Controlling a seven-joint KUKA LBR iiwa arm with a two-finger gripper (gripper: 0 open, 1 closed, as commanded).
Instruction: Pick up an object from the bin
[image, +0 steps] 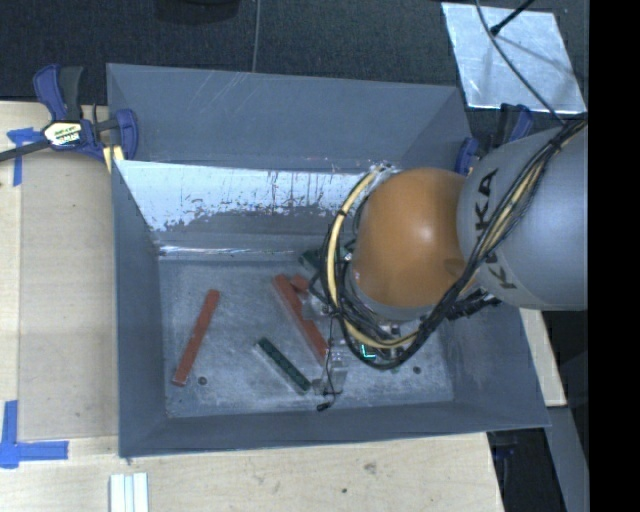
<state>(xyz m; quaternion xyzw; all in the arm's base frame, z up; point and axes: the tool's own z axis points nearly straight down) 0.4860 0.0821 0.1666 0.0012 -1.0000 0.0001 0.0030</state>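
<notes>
The gripper (329, 384) hangs low near the bin's (137, 300) front edge, at the right end of a dark green strip (282, 364). How wide the claw stands cannot be told. The arm's cables (345, 300) cover one end of a red-brown stick (296, 303).

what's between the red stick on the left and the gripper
A dark stick, lying on the bin floor near the gripper, seen in the camera view.

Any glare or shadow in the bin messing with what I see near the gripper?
Camera view: glare makes a pale band on the bin's back wall, away from the gripper; the floor beneath the arm's orange cover looks shaded, dimming the nearer red stick; the dark stick and the left red stick lie in even light.
</notes>
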